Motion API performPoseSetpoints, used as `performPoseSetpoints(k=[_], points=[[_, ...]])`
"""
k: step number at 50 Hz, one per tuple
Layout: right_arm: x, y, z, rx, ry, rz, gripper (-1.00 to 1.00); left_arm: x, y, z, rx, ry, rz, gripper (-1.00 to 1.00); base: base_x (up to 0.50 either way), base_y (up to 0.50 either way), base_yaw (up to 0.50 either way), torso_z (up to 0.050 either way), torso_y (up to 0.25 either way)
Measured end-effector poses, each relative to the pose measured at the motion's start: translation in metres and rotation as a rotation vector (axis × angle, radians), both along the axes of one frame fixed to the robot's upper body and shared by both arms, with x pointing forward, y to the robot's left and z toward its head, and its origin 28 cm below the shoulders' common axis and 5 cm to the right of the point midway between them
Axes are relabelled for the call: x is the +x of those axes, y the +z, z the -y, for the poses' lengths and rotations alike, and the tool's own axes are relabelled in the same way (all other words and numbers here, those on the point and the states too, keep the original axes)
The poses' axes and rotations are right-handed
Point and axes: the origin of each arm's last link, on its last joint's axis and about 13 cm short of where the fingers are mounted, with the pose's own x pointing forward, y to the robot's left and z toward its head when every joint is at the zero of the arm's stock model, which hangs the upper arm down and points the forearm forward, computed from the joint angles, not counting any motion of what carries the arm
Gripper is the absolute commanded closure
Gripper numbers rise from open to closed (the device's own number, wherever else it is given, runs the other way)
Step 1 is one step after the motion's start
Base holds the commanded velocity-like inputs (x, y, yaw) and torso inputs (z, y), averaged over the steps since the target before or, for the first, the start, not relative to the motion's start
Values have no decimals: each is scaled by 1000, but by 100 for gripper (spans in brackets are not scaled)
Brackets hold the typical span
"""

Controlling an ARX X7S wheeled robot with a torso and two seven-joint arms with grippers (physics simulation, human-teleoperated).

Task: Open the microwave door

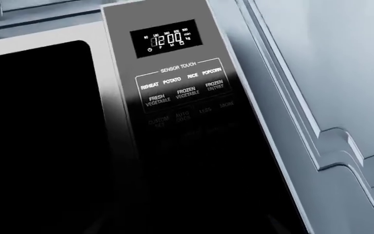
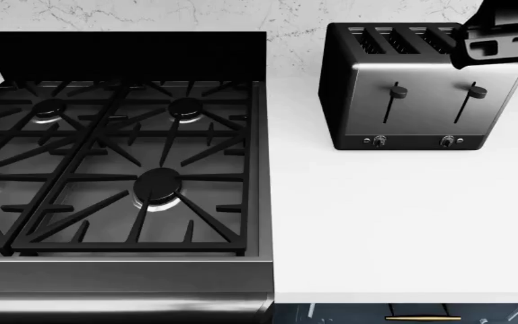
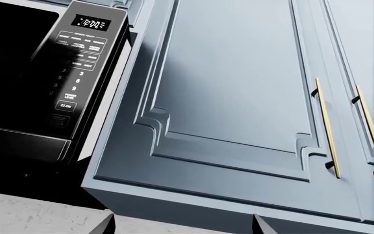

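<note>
The microwave fills the left wrist view from close up: its dark glass door and, beside it, the lit control panel reading 12:00. No door handle shows. My left gripper is open in front of the panel's dark lower part, its fingertips only faint grey slivers set wide apart. The right wrist view takes in the microwave door and control panel from farther off. My right gripper is open and holds nothing, below the wall cabinet beside the microwave. The microwave is out of the head view.
Blue-grey wall cabinet doors with gold bar handles adjoin the microwave. In the head view lie a gas stove, a white counter and a steel toaster. Part of a dark arm crosses the toaster's top.
</note>
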Motion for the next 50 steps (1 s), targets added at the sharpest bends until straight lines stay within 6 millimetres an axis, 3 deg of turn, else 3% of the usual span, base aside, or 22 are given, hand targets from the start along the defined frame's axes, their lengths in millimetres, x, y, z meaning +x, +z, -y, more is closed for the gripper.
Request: performPoseSetpoints(k=[32, 40, 50], points=[[2, 3, -3, -10, 9, 3, -100, -88, -49, -13, -73, -134, 101, -100, 0, 0, 0, 0, 0], [2, 3, -3, -11, 8, 3, -100, -96, -59, -8, -76, -167, 105, -100, 0, 0, 0, 0, 0], [3, 3, -4, -14, 8, 2, -100, -92, -65, 1, -87, -198, 87, -100, 0, 0, 0, 0, 0]])
